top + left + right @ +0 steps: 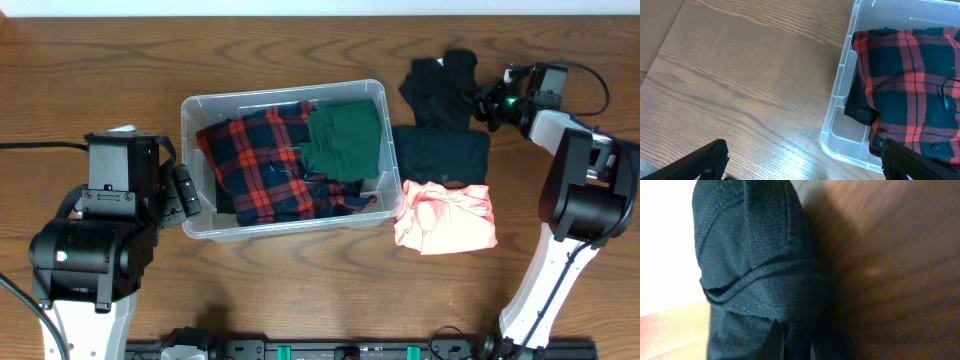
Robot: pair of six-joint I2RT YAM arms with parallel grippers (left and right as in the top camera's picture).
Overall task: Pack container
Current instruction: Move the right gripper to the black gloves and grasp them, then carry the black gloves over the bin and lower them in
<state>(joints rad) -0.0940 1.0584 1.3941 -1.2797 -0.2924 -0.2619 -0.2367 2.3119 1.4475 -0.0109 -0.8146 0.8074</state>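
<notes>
Soft, light, floppy black cloth (440, 85): right end effector (487, 103) pinches its edge. Left end effector (807, 160) is open by the bin (840, 85).

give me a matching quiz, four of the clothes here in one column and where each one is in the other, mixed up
Clothes:
1. plaid shirt
2. green garment
3. pink garment
4. black garment

Places:
A. at the right arm's fingers
B. on the table, just right of the bin
C. in the bin's far right corner
D. in the bin, spread across its middle

Pairs: 1-D, 2-C, 3-B, 4-A
</notes>
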